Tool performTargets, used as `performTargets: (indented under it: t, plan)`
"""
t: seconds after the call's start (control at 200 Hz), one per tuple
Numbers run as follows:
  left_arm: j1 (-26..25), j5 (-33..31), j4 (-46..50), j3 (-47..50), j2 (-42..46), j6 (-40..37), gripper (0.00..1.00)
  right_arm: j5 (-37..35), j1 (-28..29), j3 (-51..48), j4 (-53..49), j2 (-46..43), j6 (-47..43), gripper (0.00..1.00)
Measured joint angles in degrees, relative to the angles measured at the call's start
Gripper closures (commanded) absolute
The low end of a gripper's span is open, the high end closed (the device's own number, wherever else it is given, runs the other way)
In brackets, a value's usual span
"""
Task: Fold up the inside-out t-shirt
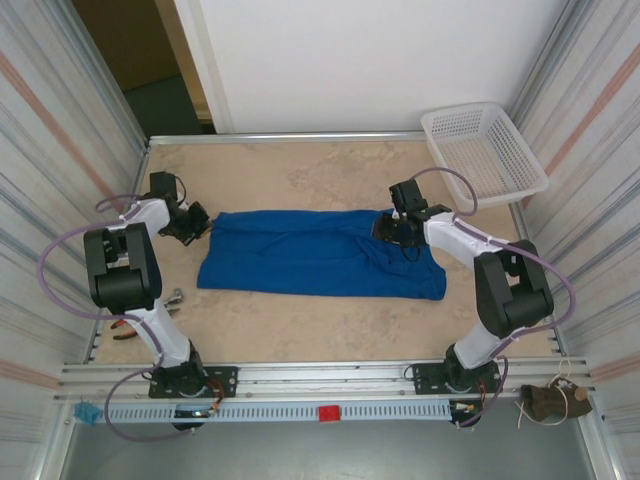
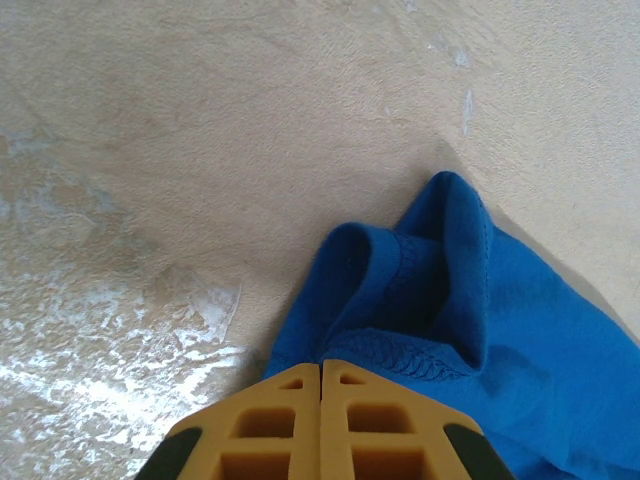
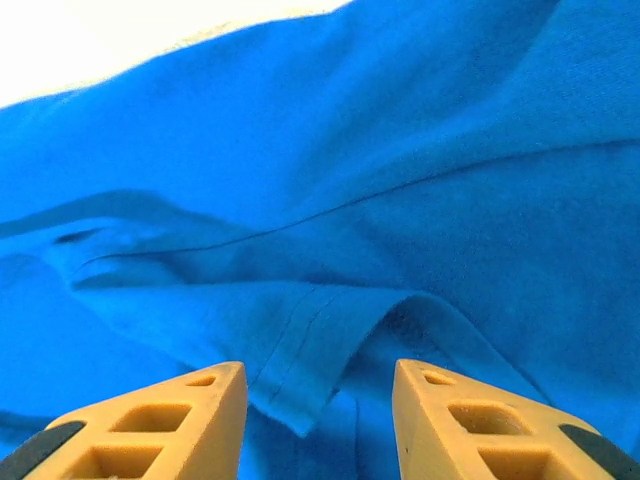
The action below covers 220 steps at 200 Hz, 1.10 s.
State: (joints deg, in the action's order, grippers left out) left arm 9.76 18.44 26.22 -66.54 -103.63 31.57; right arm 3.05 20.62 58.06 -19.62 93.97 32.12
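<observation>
The royal-blue t-shirt [image 1: 320,255] lies as a long folded band across the middle of the table [image 1: 300,170]; no print shows on it. My left gripper [image 1: 200,225] is at the band's far left corner. In the left wrist view the yellow fingers [image 2: 290,420] are pressed together and the gripper [image 2: 320,365] is shut on a bunched, hemmed edge of the shirt [image 2: 480,330]. My right gripper [image 1: 390,232] hovers over the shirt's far right part. In the right wrist view it [image 3: 320,372] is open, with a stitched flap of the cloth [image 3: 400,150] lying between and beyond its fingers.
A white lattice basket [image 1: 485,150] stands at the back right corner. Small tools [image 1: 125,330] lie near the left arm's base. Corrugated walls close in both sides. Bare tabletop runs behind and in front of the shirt.
</observation>
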Motion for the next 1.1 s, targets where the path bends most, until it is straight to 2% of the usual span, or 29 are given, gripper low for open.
performTargets:
  t: [0.07, 0.155, 0.205, 0.271, 0.481, 0.656, 0.782, 0.937, 1.027, 1.102]
  plan:
    - [0.0, 0.0, 0.0, 0.0, 0.0, 0.0, 1.0, -0.09, 0.04, 0.13, 0.33, 1.09, 0.31, 0.62]
    - [0.0, 0.0, 0.0, 0.0, 0.0, 0.0, 1.0, -0.17, 0.04, 0.5, 0.79, 2.58, 0.5, 0.72]
    - [0.0, 0.0, 0.0, -0.02, 0.0, -0.02, 1.0, -0.17, 0.04, 1.01, 0.98, 3.61, 0.94, 0.81]
    - [0.0, 0.0, 0.0, -0.02, 0.0, -0.02, 1.0, 0.0, 0.04, 1.7, 1.29, 4.76, 0.9, 1.0]
    - [0.0, 0.0, -0.04, -0.02, 0.0, -0.02, 1.0, 0.94, 0.04, 2.29, 1.27, 4.22, 1.11, 1.0]
    - [0.0, 0.02, -0.15, -0.02, 0.0, -0.02, 1.0, 1.68, 1.25, 1.27, 0.15, -3.89, 1.53, 1.0]
    - [0.0, 0.02, -0.13, -0.07, 0.0, -0.04, 1.0, 1.53, 4.04, 0.48, -0.35, -10.51, 2.03, 1.0]
    - [0.0, 0.0, -0.13, -0.09, 0.0, -0.04, 1.0, 0.72, 10.47, -2.82, -0.55, -15.26, 4.04, 1.0]
    - [0.0, 0.0, -0.07, -0.33, 0.0, -0.04, 1.0, -0.48, 15.1, -5.86, -1.05, -15.69, 6.67, 0.74]
    - [0.0, 0.0, 0.02, -0.68, 0.0, -0.09, 1.0, -1.36, 19.08, -8.55, -2.01, -16.0, 8.72, 0.6]
